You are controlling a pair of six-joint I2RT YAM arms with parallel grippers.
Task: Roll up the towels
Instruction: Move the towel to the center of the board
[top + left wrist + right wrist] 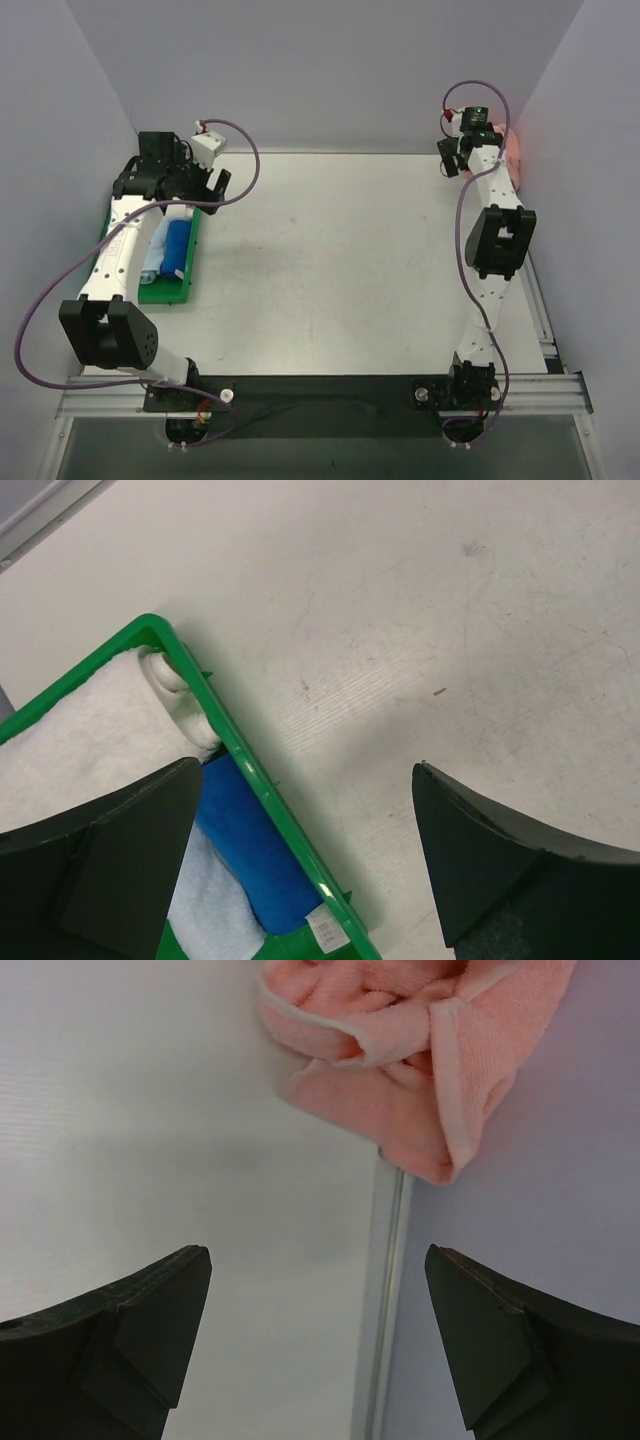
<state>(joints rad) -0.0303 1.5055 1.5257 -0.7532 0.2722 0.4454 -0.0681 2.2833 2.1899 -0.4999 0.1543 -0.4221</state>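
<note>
We see the left tool [305, 780] spread wide with nothing between its fingers, hanging over the right rim of a green tray [250, 770] at the left side of the counter [340, 260]. In the left wrist view 1 finger covers part of the tray and the other sits over bare counter. Inside the tray lie a white rolled towel [90, 740] at the upper left, a dark blue rolled towel [255, 855] along the rim, and a light blue towel [210, 910] at the bottom edge, partly hidden, so we cannot tell whether it is rolled. The right tool [315, 1260] is also wide and holds nothing. It hangs at the upper right of the overhead view, near the salmon pink towel [400, 1070], which lies crumpled and unrolled at the counter's edge, pressed against the wall [530, 1210].
</note>
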